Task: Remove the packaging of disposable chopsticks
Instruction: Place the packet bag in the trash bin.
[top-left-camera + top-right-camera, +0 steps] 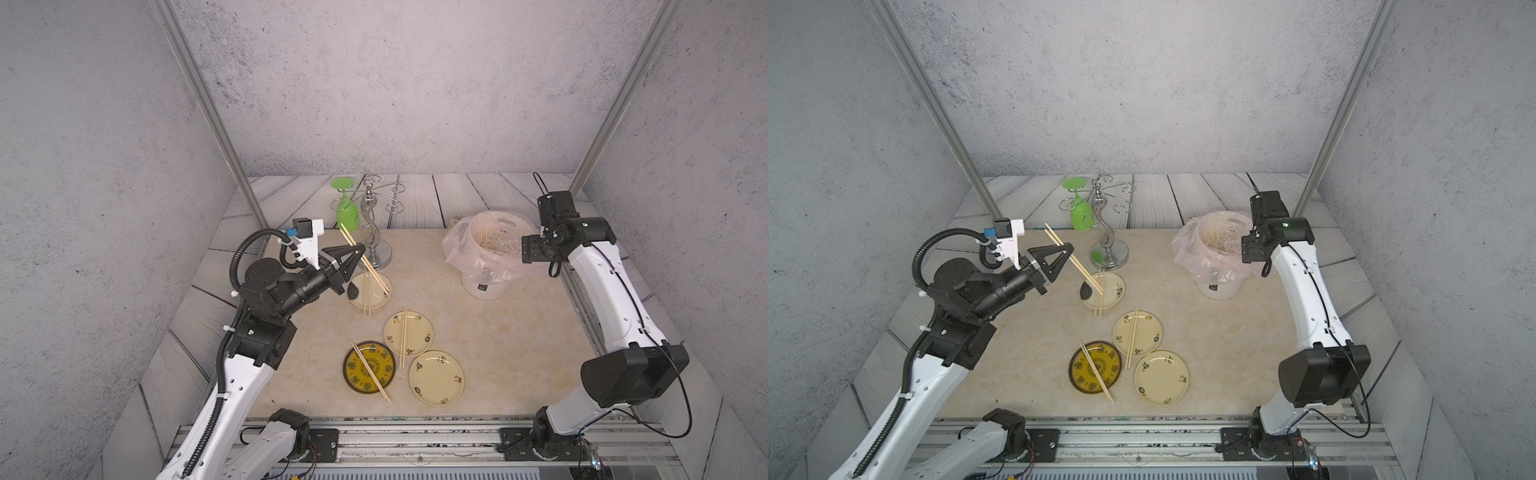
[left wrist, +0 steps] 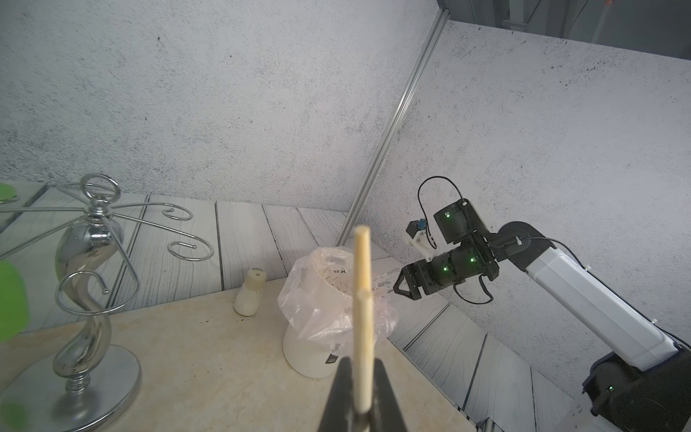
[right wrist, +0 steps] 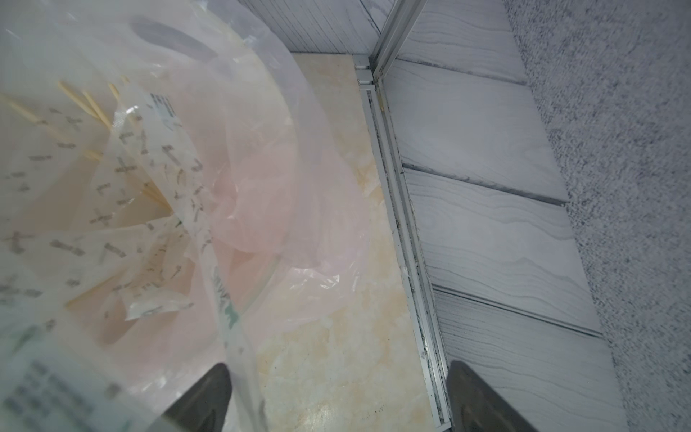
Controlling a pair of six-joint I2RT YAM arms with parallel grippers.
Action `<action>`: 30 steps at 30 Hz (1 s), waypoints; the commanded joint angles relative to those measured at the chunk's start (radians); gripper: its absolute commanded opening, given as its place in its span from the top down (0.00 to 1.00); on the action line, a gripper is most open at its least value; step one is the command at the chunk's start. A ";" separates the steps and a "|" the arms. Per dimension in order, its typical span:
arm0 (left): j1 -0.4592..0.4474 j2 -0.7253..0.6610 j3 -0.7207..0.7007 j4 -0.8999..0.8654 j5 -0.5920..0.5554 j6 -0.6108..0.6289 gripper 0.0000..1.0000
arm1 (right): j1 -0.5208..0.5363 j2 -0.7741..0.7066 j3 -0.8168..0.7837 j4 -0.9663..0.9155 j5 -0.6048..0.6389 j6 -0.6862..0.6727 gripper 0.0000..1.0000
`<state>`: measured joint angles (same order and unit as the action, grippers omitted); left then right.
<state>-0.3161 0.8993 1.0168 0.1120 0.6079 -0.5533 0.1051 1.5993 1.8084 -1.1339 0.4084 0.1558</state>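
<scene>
My left gripper (image 1: pixel 360 249) (image 2: pixel 361 362) is shut on a pair of bare disposable chopsticks (image 1: pixel 349 237) (image 2: pixel 362 299). It holds them slanted above the rear cream plate (image 1: pixel 379 300). More pairs lie on that plate (image 1: pixel 367 305), on the middle cream plate (image 1: pixel 404 338) and on the dark yellow plate (image 1: pixel 371 371). My right gripper (image 1: pixel 525 249) (image 3: pixel 338 368) stands open over the rim of the white bin (image 1: pixel 484 286). A clear strip of packaging (image 3: pixel 224 310) hangs close beside one finger (image 3: pixel 209 392). Several more sleeves (image 3: pixel 112 209) lie inside the bin.
A silver glass rack (image 1: pixel 376 232) with a green glass (image 1: pixel 347 214) stands just behind the left gripper. A third cream plate (image 1: pixel 436 378) sits at the front. A small white bottle (image 2: pixel 250 291) stands behind the bin. The bin's pinkish bag (image 1: pixel 457 249) spills over its rim.
</scene>
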 commanded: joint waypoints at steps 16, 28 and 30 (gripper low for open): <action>0.006 0.002 0.023 -0.001 -0.032 0.002 1.00 | -0.009 -0.178 -0.178 0.011 -0.063 0.033 0.08; 0.006 0.005 0.019 0.007 -0.036 -0.012 1.00 | -0.011 -0.245 -0.355 0.070 -0.169 0.063 0.04; 0.006 0.008 0.018 0.008 -0.039 -0.010 1.00 | -0.012 -0.241 -0.367 0.077 -0.195 0.071 0.03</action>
<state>-0.3161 0.9077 1.0168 0.1005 0.5720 -0.5613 0.0986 1.3769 1.4509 -1.0790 0.2588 0.2008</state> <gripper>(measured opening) 0.072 0.972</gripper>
